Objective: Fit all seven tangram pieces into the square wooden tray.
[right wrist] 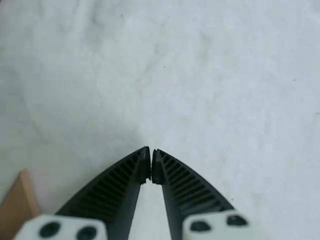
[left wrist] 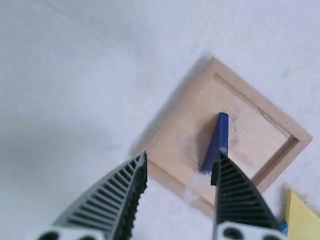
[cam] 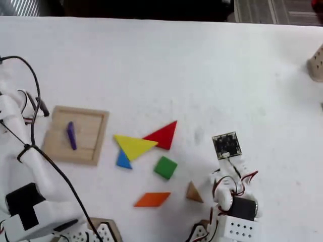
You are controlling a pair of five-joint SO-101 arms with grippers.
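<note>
left gripper [left wrist: 181,157] spread apart above wooden tray [left wrist: 175,137], purple piece [left wrist: 216,142] on edge inside, right gripper [right wrist: 151,151] pinched together over table [right wrist: 225,75]

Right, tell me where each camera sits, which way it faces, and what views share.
High view: fixed above the table, looking down on tray, loose pieces, left arm, right arm.
Left wrist view: on the left arm, looking down past its open claw onto the tray.
Right wrist view: on the right arm, looking down past its shut claw at table.
Shared: high and left wrist views both show the tray holding the purple piece.
</note>
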